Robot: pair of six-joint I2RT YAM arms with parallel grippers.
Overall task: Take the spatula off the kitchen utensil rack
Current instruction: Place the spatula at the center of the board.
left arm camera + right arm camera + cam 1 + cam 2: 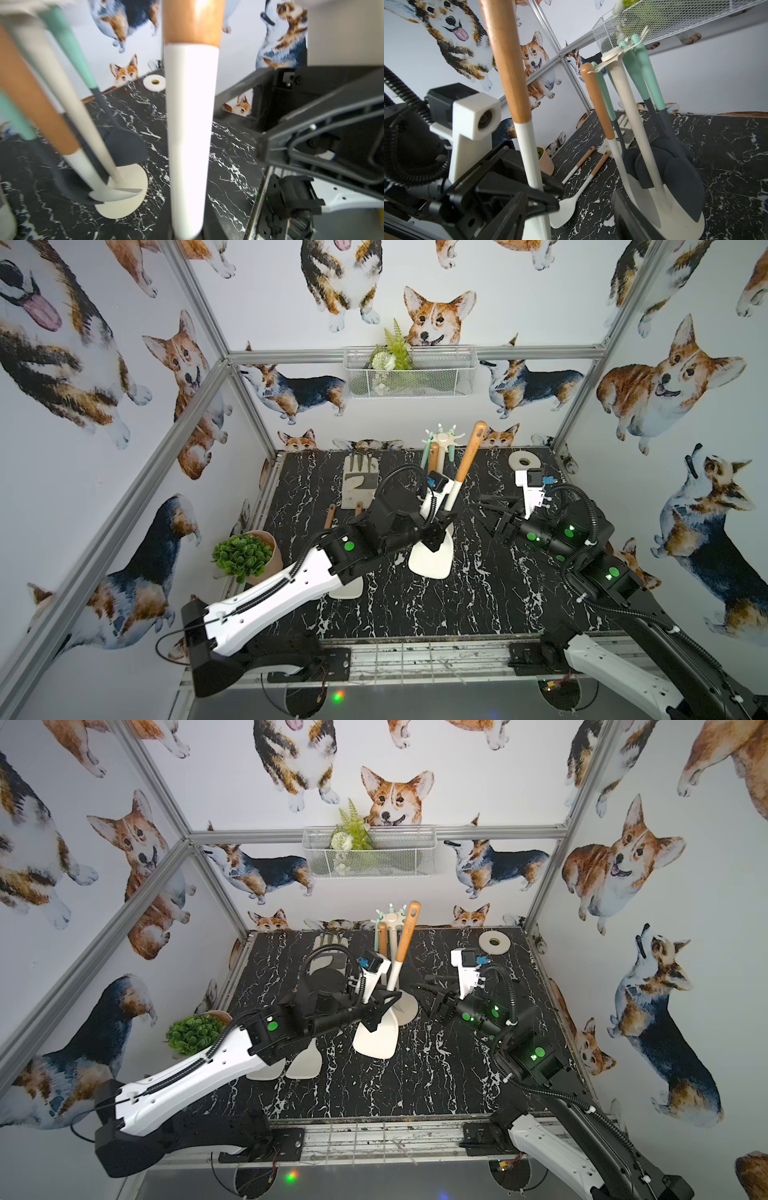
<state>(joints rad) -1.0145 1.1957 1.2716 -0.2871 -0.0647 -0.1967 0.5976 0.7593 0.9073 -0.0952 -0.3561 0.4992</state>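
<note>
The spatula (468,462) has a wooden handle, a white neck and a cream blade (432,560). It stands tilted, its handle top to the right of the rack's crown and apart from the hooks. My left gripper (442,522) (384,1002) is shut on its white neck (189,124), as the right wrist view (538,190) also shows. The kitchen utensil rack (442,440) (390,918) is a cream pole (629,116) on a disc base (126,205). My right gripper (484,510) (568,194) stands open just right of the spatula, holding nothing.
Teal-handled dark utensils (643,68) and another wooden-handled one (596,99) hang on the rack. Two white spatulas (571,199) lie at the left front near a potted plant (245,556). A grey mitt (360,485), a tape roll (524,460) and a wall basket (409,373) are behind.
</note>
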